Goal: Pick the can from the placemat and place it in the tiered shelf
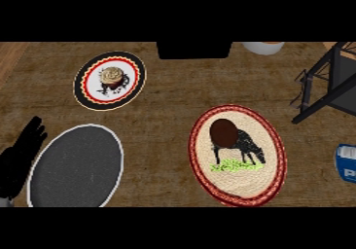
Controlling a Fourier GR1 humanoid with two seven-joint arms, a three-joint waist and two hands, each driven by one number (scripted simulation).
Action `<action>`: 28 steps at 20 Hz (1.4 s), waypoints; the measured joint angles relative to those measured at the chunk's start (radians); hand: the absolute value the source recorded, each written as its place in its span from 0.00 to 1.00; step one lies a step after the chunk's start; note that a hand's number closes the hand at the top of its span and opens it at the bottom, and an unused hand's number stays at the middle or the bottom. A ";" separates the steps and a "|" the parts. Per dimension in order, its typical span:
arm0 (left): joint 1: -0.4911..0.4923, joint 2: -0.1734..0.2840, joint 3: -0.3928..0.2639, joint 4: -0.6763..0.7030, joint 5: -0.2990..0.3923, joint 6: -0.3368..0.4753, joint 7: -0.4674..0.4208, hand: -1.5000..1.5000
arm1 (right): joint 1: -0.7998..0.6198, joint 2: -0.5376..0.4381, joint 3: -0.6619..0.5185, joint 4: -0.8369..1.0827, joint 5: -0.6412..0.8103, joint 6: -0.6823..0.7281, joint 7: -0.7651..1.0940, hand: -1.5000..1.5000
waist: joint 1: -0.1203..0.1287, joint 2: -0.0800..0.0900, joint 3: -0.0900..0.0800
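Light: even and moderate, no clear direction.
Shadows: faint and soft on the counter (167,102).
Glare: no bright spots on any surface.
Blur: mild softness throughout, edges slightly fuzzy.
Distortion: round mats appear stretched into ovals.

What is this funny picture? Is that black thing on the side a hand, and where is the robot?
You are looking through the robot's eyes, straight down at a wooden kitchen counter. That is why the robot's body doesn't show. The black shape at the left edge is its left hand, resting open and holding nothing. Its right hand is out of the picture. In the middle lies an oval placemat with a red rim and a black sheep on it. The brown circle there is the can, seen from above. Nearby are a plain grey mat and a round mat with a cupcake on it. The black frame at top right is the tiered shelf, where the can must go.
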 measured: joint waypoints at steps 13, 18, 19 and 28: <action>-0.036 -0.011 0.004 0.023 -0.020 -0.013 -0.005 0.50 | -0.193 -0.199 -0.453 -0.159 -0.556 0.109 0.376 1.00 | 0.017 0.004 0.000; -0.030 -0.009 0.009 0.025 -0.024 -0.031 -0.020 0.50 | -0.271 -0.362 -0.486 -0.101 -0.559 0.093 0.434 1.00 | 0.029 0.007 -0.001; -0.030 -0.013 0.008 0.029 -0.027 -0.031 -0.030 0.50 | -0.285 -0.402 -0.493 -0.069 -0.557 0.098 0.432 1.00 | 0.030 0.008 -0.001; -0.056 -0.034 0.004 0.042 -0.047 -0.029 -0.022 0.50 | -0.376 -0.580 -0.403 0.153 -0.464 0.088 0.394 1.00 | 0.038 0.011 0.000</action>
